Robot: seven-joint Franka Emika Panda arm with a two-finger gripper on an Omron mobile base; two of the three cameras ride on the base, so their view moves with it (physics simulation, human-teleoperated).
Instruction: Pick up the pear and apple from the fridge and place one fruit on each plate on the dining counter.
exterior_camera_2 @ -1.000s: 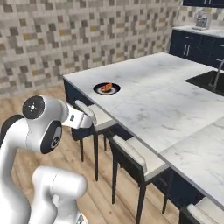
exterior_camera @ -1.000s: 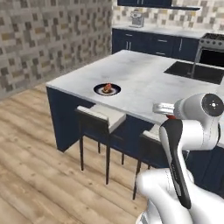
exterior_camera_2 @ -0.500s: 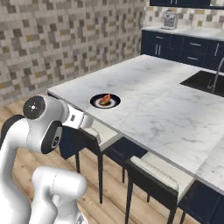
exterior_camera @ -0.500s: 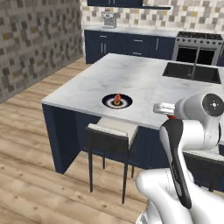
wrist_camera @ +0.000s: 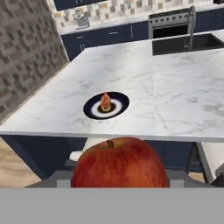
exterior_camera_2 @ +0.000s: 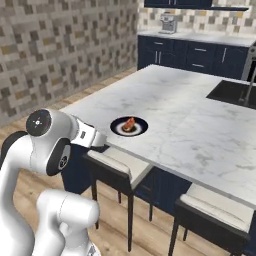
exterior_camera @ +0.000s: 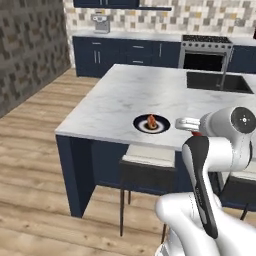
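Observation:
A red-orange apple (wrist_camera: 120, 164) bulks large at the bottom of the hand view, held in my gripper (exterior_camera: 194, 132), which is shut on it; the fingers are visible on either side of the fruit. The gripper (exterior_camera_2: 98, 142) hovers just short of the near edge of the dining counter (exterior_camera: 125, 95), at about its height. On the marble top, close to that edge, lies a dark navy plate (exterior_camera: 140, 123) (exterior_camera_2: 116, 126) (wrist_camera: 90, 109) with a thin brown-orange item (wrist_camera: 105, 101) on its pale centre. The pear and the fridge are out of view.
Cushioned stools (exterior_camera: 148, 159) (exterior_camera_2: 121, 165) (exterior_camera_2: 218, 214) stand tucked under the counter's near edge. A sink with faucet (exterior_camera: 218, 82) is set into the far right of the top. Behind are navy wall cabinets, a stove (exterior_camera: 207, 48) and a coffee machine (exterior_camera: 100, 23). Wood floor lies to the left.
The whole picture has shifted: the base has driven around toward the island, so the plate now lies nearer and more central. The arm's pose has not changed.

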